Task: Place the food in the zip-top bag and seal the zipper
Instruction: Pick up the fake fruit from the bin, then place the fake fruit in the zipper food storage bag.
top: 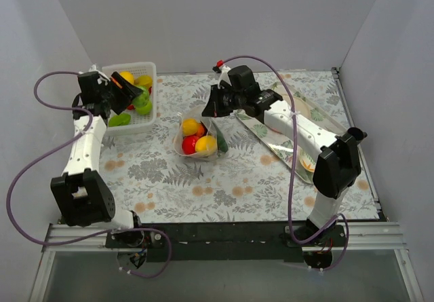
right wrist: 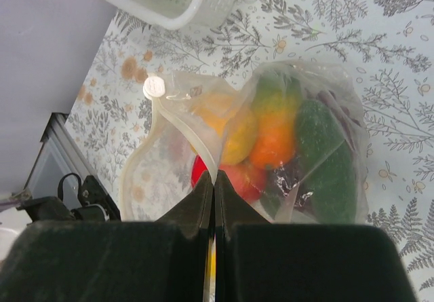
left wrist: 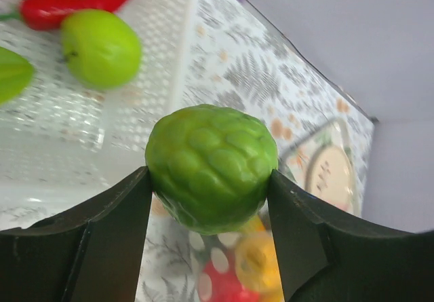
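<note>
Lying mid-table, bag (top: 196, 142) w/ mouth edge lifted: rim pinched btw right gripper (right wrist: 213, 192) fingers, pressed together on plastic. Fruits (right wrist: 271, 139) (yellow, orange, red) and cucumber (right wrist: 329, 159) seen inside. Bumpy green fruit (left wrist: 211, 167) clamped btw left gripper (left wrist: 209, 180) fingers, held above basket (top: 148, 68) at far left. Smooth green fruit (left wrist: 100, 47), chili (left wrist: 74, 5) seen in basket. Tray (top: 271, 147) right of bag, partly hidden by right arm.

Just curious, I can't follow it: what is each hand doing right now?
Left hand: closed on a bumpy green fruit.
Right hand: closed, pinching the edge of the bag.
</note>
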`<state>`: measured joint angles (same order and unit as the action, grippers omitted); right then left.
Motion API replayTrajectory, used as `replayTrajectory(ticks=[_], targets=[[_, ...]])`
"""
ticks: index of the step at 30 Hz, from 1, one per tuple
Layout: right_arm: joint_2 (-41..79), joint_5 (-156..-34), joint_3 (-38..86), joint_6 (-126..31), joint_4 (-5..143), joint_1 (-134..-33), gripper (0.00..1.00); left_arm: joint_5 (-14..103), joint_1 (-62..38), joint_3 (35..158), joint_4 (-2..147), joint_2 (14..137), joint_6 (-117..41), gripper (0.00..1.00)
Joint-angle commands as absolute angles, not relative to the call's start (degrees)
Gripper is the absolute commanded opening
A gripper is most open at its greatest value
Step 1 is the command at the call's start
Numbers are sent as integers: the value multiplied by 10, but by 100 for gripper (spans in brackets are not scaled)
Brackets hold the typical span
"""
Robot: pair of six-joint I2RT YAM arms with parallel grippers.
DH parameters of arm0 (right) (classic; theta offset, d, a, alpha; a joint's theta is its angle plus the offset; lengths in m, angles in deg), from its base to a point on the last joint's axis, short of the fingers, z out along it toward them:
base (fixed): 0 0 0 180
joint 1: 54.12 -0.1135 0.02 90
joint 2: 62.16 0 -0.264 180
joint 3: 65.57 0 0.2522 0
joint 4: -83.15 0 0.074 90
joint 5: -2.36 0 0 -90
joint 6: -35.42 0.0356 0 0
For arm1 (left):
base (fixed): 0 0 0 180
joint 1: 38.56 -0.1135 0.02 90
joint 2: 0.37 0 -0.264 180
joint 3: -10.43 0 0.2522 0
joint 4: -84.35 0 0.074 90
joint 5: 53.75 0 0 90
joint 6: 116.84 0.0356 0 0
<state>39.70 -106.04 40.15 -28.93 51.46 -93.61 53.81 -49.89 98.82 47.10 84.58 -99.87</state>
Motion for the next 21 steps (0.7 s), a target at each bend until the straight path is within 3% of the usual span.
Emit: replayTrajectory(ticks=[1,11,21], targets=[[409,-1028,453,-282,503,-935,1,648,-487,940,470,732,-979,33],[429,-988,463,-260,500,-938,1,737,-445,875,469,624,-984,34],[440,-956,503,-255,472,-947,1,743,-320,865,475,639,-982,35]])
